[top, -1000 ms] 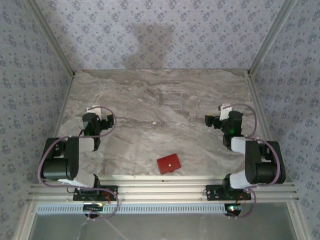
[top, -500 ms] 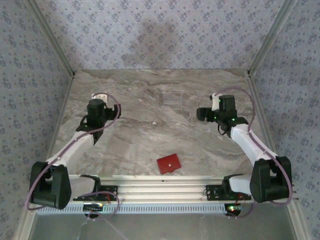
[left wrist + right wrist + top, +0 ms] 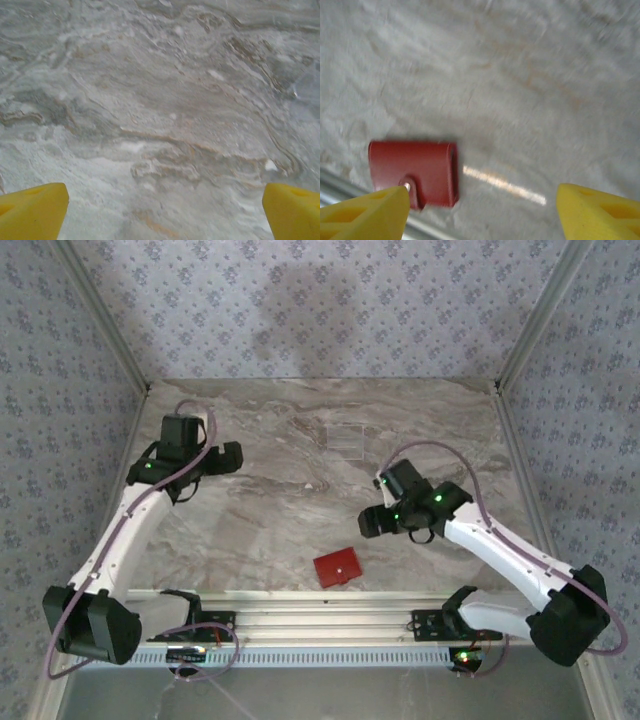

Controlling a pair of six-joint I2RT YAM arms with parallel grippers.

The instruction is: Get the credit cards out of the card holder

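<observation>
The card holder (image 3: 338, 568) is lying folded shut, snap dot up, on the marble table (image 3: 270, 520), with the table's near edge just beside it. The right gripper (image 3: 372, 522) is hovering just beyond the card holder, slightly to its right. Its yellow fingers (image 3: 365, 212) are standing wide apart, gripping nothing. The left gripper (image 3: 228, 457) is hanging well away to the card holder's far left, its fingers (image 3: 30, 210) likewise spread and empty.

The red card holder (image 3: 339, 568) lies folded shut on the marble table (image 3: 270, 510). The right gripper (image 3: 372, 521) hangs just beyond it, and the left gripper (image 3: 231, 457) is well beyond, leftward.
</observation>
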